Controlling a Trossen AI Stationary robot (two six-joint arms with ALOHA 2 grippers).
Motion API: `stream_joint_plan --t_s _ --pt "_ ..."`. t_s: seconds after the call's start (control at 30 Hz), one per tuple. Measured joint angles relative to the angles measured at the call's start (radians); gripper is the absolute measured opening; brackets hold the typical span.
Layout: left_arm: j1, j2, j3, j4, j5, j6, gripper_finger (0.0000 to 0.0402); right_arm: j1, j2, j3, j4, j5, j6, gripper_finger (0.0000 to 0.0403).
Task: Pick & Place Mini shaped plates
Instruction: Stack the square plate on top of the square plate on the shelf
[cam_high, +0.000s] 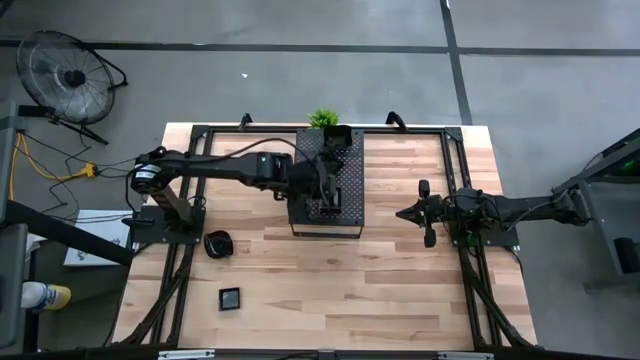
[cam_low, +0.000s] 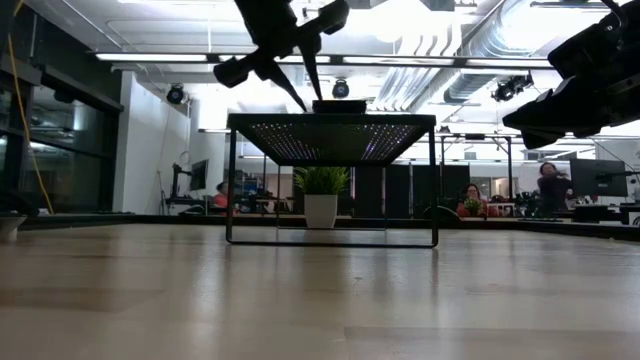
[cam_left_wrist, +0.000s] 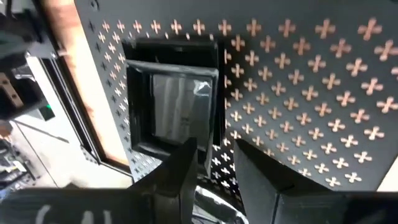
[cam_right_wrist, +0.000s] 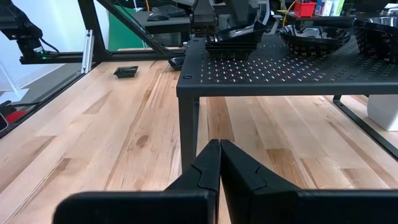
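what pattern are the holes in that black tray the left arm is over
Small cross-shaped cutouts in regular rows across the perforated tray, with the wood showing through; the left wrist view shows it best.

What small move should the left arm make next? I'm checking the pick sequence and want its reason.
Probably lower the left gripper a little and close on a rim of the square plate. It hovers over the perforated tray with fingers apart, holding nothing visible, the plate just ahead. The right gripper waits shut beside the tray.
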Motion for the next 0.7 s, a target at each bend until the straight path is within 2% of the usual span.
stream_joint_plan --t_s 0.3,0.47,0.7 --pt "-0.012 0.0 0.0 0.01 0.013 0.0 0.0101 0.0 0.0 0.0 0.0 0.0 0.0 0.0005" --pt "-0.012 -0.005 0.0 0.035 -0.087 0.0 0.0101 0.0 0.0 0.0 0.0 0.0 0.0 0.0005" --pt "-0.01 -0.005 0.0 0.068 -0.12 0.0 0.0101 0.0 0.0 0.0 0.0 0.0 0.0 0.0005"
